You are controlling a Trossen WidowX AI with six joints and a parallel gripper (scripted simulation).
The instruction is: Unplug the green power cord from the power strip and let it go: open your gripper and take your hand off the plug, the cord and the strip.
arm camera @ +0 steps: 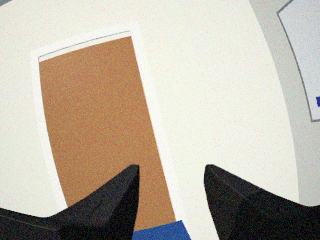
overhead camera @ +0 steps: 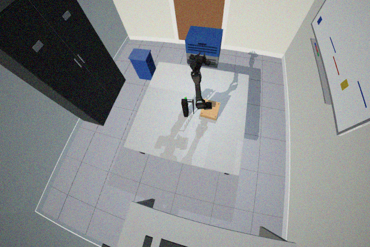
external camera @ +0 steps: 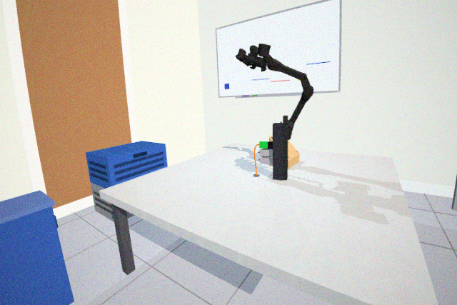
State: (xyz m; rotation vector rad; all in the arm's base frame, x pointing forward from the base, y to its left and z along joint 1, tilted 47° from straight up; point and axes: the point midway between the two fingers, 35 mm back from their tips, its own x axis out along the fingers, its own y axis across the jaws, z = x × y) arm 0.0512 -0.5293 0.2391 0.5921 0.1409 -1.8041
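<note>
Black parallel-jaw gripper (external camera: 246, 58): raised at frame centre-top, fingers partly closed, gripping nothing. Bright green plug (external camera: 263, 144): seated in the upright black power strip (external camera: 279, 152), centre frame, orange cord (external camera: 255, 157) dropping to the grey table (external camera: 228, 213).

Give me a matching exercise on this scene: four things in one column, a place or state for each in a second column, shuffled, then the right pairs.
Things
1. green plug
2. gripper
3. power strip
4. wooden block

Places or states
A. raised high in the air, holding nothing, aimed toward the door
B. standing upright on the table
C. under the arm's base
D. seated in the side of the strip, near its top

Pairs: 1-D, 2-A, 3-B, 4-C
</note>
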